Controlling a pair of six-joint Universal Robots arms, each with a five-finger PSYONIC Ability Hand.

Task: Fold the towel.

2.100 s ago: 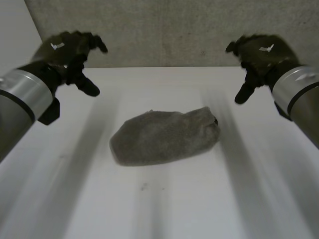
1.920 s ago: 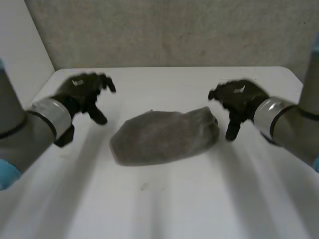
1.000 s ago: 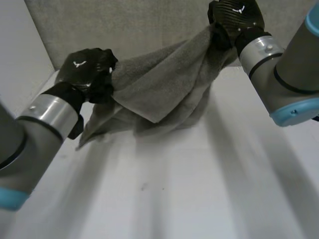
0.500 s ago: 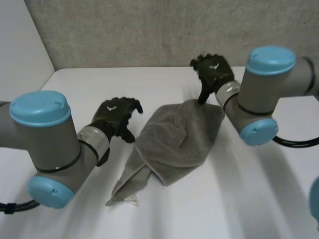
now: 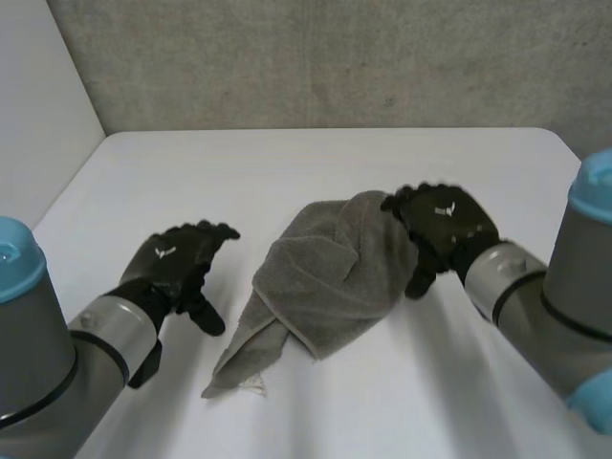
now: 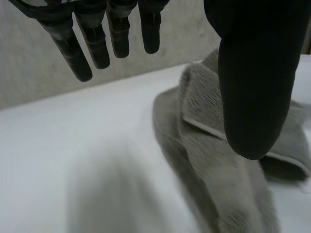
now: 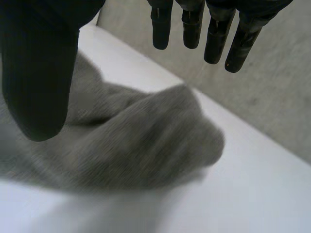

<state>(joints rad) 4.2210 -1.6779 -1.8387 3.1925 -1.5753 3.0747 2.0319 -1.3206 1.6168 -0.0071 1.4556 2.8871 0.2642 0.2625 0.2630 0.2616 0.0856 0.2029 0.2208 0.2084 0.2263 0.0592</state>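
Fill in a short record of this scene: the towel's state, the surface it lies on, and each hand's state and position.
towel: grey, crumpled in a loose heap, not neatly folded
surface: white table
left hand: fingers open, beside the towel and apart from it, holding nothing
right hand: fingers open, at the towel's opposite edge, holding nothing; contact cannot be told

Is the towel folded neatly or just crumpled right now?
Crumpled, not neatly folded: the towel lies in a lopsided heap with overlapping flaps and one corner trailing out.
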